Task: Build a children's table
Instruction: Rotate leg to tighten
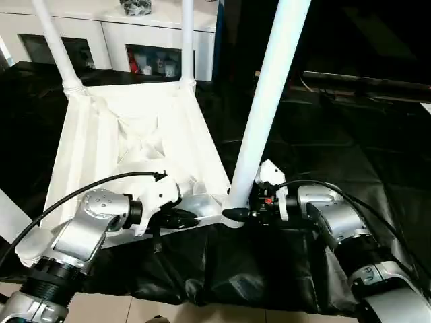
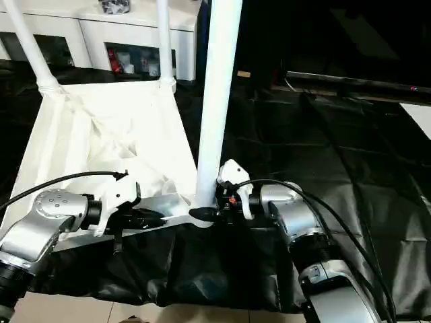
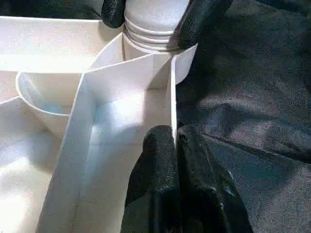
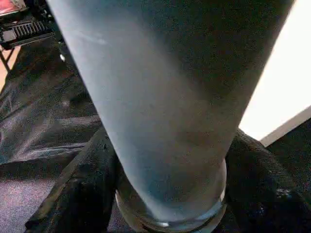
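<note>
Overturned white tabletop [image 1: 128, 134] fills left half of frame, ribs up, on black cover [image 1: 350, 148]. Left gripper [image 1: 180, 218] pinches near rim shut, steadying top. Right gripper [image 1: 237, 214], fingers straddling leg [image 1: 266, 101] base at lower-centre corner socket, likely seating it. Two legs stand upper left.

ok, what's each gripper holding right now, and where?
Left gripper pinches the tabletop's near edge wall. Right gripper straddles the near leg at its base, by the corner socket.

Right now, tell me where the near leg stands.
The near leg stands upright in the tabletop's near right corner socket, between the right gripper's fingers at its base.
</note>
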Tool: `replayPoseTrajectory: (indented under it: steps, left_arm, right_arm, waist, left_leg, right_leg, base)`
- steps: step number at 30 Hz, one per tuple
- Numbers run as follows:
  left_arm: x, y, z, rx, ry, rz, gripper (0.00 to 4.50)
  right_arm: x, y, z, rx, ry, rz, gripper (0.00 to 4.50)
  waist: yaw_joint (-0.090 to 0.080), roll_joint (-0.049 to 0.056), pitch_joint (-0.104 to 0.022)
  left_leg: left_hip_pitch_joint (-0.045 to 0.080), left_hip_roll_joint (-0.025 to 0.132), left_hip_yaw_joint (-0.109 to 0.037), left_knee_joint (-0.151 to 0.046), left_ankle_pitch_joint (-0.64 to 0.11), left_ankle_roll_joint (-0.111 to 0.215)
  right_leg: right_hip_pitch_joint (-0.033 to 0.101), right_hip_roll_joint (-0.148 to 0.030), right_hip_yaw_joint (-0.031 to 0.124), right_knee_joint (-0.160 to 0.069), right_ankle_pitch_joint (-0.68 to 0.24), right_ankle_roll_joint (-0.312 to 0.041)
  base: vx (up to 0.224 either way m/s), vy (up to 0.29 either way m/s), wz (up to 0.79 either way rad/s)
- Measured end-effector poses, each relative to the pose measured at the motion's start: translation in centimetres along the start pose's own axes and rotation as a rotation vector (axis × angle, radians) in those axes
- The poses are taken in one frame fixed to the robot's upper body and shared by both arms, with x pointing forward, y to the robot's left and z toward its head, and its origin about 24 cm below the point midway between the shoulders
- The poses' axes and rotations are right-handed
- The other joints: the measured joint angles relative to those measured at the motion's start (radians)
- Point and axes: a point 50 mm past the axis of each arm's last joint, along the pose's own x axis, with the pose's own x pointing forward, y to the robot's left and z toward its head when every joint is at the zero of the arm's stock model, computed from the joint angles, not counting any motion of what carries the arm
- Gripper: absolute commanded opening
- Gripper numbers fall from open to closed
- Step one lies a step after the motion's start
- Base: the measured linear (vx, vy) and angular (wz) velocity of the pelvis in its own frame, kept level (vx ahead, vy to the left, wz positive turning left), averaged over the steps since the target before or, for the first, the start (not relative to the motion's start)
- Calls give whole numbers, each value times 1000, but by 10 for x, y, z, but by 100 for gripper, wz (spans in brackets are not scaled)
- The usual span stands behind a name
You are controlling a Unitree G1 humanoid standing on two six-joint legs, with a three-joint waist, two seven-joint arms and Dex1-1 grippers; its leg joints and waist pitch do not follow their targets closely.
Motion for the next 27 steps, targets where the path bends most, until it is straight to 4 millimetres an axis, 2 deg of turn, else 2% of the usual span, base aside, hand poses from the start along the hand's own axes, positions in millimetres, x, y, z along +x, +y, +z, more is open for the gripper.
replayPoseTrajectory:
  steps: [2, 7, 14, 17, 19, 22, 23, 27]
  left_arm:
    - [5, 2, 0, -3, -3, 43, 0]
    - [21, 12, 5, -10, -6, 194, 0]
    - [51, 18, 19, -62, -16, 358, 0]
    - [54, 17, 21, -66, -24, 371, 0]
    - [54, 17, 22, -63, -27, 370, 0]
    - [52, 15, 21, -45, -28, 354, 0]
    - [51, 15, 21, -40, -27, 349, 0]
    - [44, 14, 19, -19, -19, 318, 0]
  right_arm:
    - [2, -1, -3, 28, -33, -79, 269]
    - [17, -10, -6, 124, -108, -368, 267]
    - [36, -19, -2, 237, -158, -743, 267]
    - [36, -19, -1, 241, -169, -776, 267]
    - [36, -20, 0, 241, -178, -778, 337]
    - [35, -19, 2, 237, -188, -731, 343]
    - [34, -19, 2, 231, -186, -712, 374]
    - [26, -18, 1, 162, -140, -590, 406]
  waist:
    - [1, -2, -1]
    - [-14, -2, -1]
    - [-16, 0, -1]
    - [-16, 2, -2]
    - [-16, 2, -2]
    - [-16, 3, -2]
    - [-16, 3, -2]
    - [-18, 4, -1]
  left_leg:
    - [2, 0, 0, 0, 0, 0]
    - [5, 0, 0, 0, 0, -1]
    - [6, 0, 0, 0, 0, -1]
    - [5, 0, 0, 0, 0, -1]
    - [5, 0, 0, -1, 0, -1]
    - [4, 0, 0, -3, 0, -1]
    - [4, 0, 0, -4, 0, -1]
    - [3, 0, 0, -5, 0, -1]
  right_leg:
    - [1, 0, 0, 1, 0, 0]
    - [2, 0, 1, 2, 0, 0]
    - [1, 0, 1, 2, 0, 2]
    - [1, 0, 1, 2, 1, 1]
    - [1, 0, 1, 2, 3, -2]
    - [0, 0, 0, 1, 3, 0]
    - [0, 0, 0, 1, 3, 0]
    - [-1, 0, 0, 0, 2, 0]
  base:
    - [0, 0, 0]
    - [0, 0, 0]
    - [0, 0, 0]
    - [0, 0, 0]
    - [0, 0, 0]
    - [0, 0, 0]
    - [0, 0, 0]
    - [0, 0, 0]
